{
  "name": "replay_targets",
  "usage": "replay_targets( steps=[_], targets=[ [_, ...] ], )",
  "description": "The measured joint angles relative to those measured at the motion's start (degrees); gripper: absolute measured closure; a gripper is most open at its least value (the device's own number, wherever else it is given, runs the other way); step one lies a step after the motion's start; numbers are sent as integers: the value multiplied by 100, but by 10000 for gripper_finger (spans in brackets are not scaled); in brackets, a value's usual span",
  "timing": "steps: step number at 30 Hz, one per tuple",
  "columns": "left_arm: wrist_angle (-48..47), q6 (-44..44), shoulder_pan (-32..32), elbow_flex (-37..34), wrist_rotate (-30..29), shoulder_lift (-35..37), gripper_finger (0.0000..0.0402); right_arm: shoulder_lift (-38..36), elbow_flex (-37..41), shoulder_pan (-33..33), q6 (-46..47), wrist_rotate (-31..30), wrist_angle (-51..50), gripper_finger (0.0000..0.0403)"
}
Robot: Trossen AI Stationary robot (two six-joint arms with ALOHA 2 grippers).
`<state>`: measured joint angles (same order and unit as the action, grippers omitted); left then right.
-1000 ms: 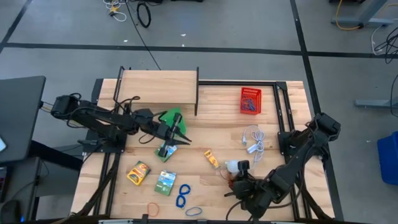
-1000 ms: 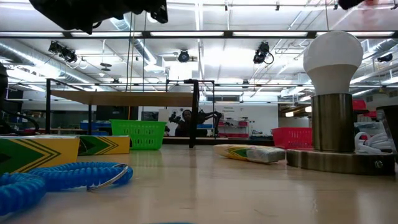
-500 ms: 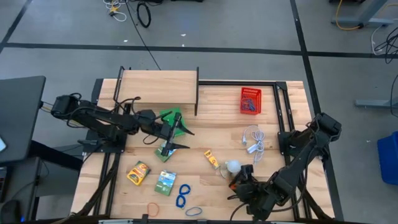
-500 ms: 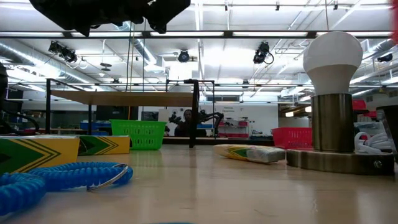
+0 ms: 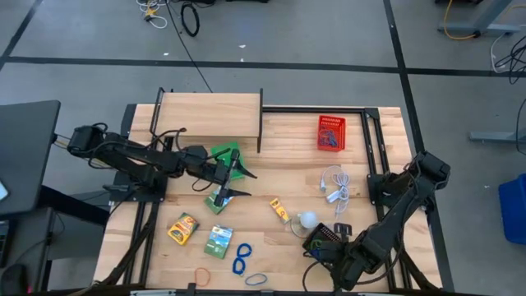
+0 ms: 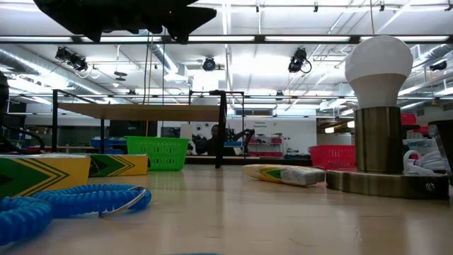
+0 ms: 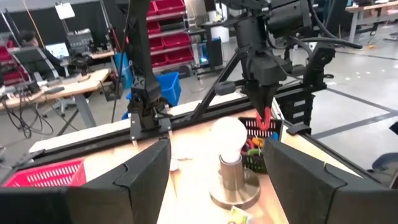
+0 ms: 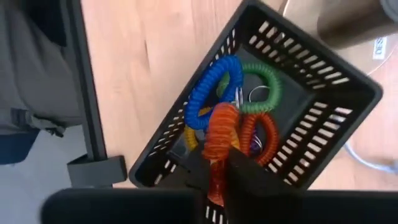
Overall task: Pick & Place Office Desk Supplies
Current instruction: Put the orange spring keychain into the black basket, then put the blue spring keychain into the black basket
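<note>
— While we look straight down, what do we get that the other views lack?
— The whole layout. The left gripper [image 5: 234,182], fingers spread, hangs over a green packet [image 5: 219,200] just beside the green basket [image 5: 226,156]. A yellow packet [image 5: 183,228], a second green packet [image 5: 219,242] and a blue coil loop [image 5: 241,257] lie apart from it on the table [image 5: 288,140]. The right arm [image 5: 394,210] bends down beside the white ball lamp [image 5: 307,219] (its tip is only a dark shape to us there).
— And at table height?
— We see the blue coil loop large in front and the white ball lamp at the right. Only the dark underside of an arm shows, cut off at the top, with a finger of the left pincer, and the right pincer is not visible.
— The left wrist view?
— Its own fingers [image 7: 143,171] stand wide apart with nothing between them. Past them the black basket [image 7: 256,149] sits just beside the lamp's base, and the other arm points down at it with something red-orange at its tip.
— Does the right wrist view settle that?
— Yes. The right gripper [image 8: 217,167] pinches an orange loop [image 8: 217,140] directly above the black basket, where a blue loop [image 8: 214,87] and a green loop [image 8: 264,84] lie (what sits beneath them we cannot make out).
</note>
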<state>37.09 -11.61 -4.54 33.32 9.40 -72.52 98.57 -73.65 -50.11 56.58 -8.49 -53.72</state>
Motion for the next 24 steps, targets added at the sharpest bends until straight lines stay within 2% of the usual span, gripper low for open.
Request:
replay_targets(
  steps=[8,12,19,24],
  targets=[
    [-429,35,-8,-2,7,-1,141,383,0,25,17,151,-9,255],
    [-605,-28,-69,-2,49,-1,141,422,1,63,-5,186,68,216],
    [-1406,7,-352,-7,118,15,141,417,0,75,-82,203,435,218],
    [-2005,315,-738,-9,117,16,141,417,1,98,-598,-301,743,226]
  ],
)
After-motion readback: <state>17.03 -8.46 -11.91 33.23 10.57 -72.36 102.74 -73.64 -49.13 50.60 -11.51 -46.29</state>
